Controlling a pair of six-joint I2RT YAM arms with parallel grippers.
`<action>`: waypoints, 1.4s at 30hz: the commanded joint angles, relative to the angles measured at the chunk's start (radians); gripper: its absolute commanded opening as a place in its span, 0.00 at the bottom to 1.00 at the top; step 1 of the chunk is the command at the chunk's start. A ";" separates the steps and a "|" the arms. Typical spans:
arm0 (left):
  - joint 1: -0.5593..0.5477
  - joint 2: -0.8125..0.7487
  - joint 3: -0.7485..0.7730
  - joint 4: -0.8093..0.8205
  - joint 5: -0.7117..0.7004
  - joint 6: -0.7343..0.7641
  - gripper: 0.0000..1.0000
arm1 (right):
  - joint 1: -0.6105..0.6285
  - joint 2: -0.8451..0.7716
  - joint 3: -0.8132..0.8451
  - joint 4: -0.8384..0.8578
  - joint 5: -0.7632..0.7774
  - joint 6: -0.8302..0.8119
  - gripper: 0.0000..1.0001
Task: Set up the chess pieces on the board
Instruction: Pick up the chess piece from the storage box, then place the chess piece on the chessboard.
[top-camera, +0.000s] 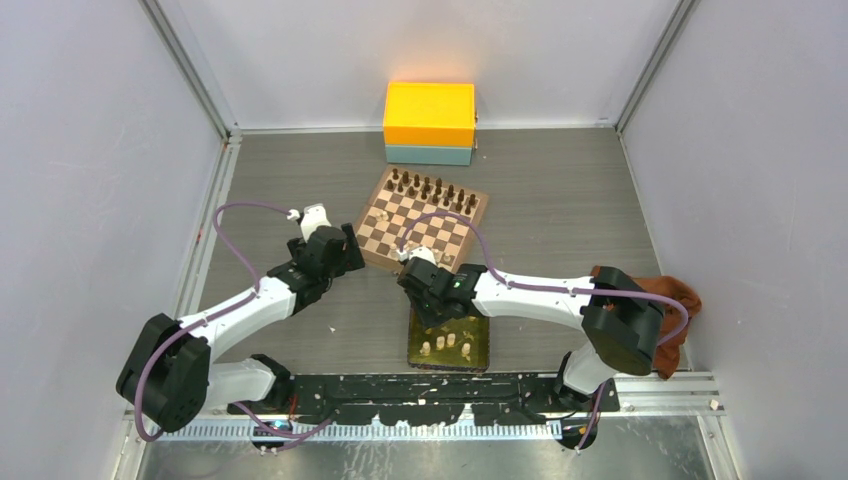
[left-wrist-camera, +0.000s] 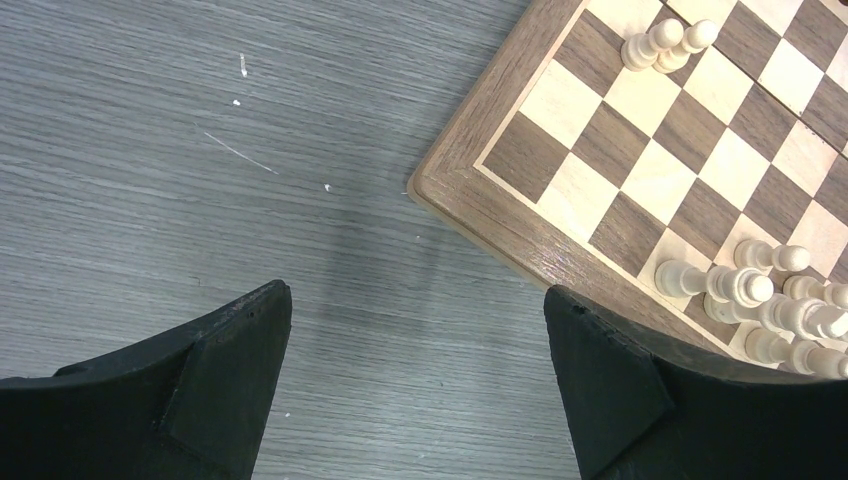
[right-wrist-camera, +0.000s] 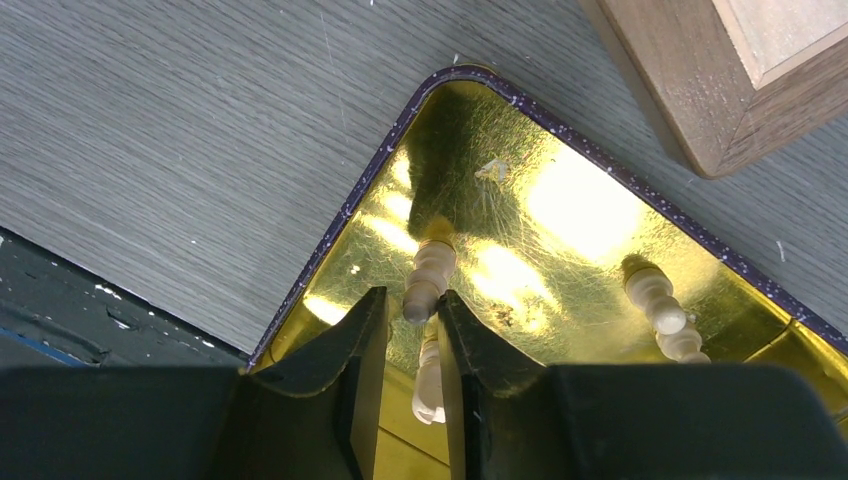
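Bench (top-camera: 560, 190): grey, carries all of it.
Board (top-camera: 425, 220): ahead of both hands. Its near corner lies just ahead and to the right of the left hand.
Tray (right-wrist-camera: 560, 200): gold, directly under the right hand, close to the board corner but apart from it.
Left hand (left-wrist-camera: 415, 295): released, jaws wide, nothing between them, over bare bench.
Right hand (right-wrist-camera: 410, 298): closing on one cream piece (right-wrist-camera: 432, 262), which points away from the palm. Cannot tell whether it is clear of the tray floor.
Pieces: two stand right of the right hand (right-wrist-camera: 660, 300). A cluster (left-wrist-camera: 770, 300) stands on the board by the left hand's right finger, with a pair (left-wrist-camera: 665, 45) further ahead. Dark pieces (top-camera: 430, 187) fill the far rows.

Step, as judged: picking from the tray. The next move likely calls for a lift over the rim, a carry forward, and an upright set-down on a free near square, clear of the cluster.
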 joint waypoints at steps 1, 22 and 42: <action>-0.005 -0.024 0.003 0.038 -0.030 -0.005 0.98 | 0.006 -0.003 -0.002 0.031 -0.003 0.019 0.31; -0.005 -0.040 0.010 0.035 -0.032 -0.011 0.98 | 0.006 -0.057 0.051 -0.057 0.076 -0.014 0.02; -0.005 -0.149 -0.016 -0.002 -0.063 -0.035 0.98 | 0.004 -0.014 0.351 -0.221 0.162 -0.115 0.01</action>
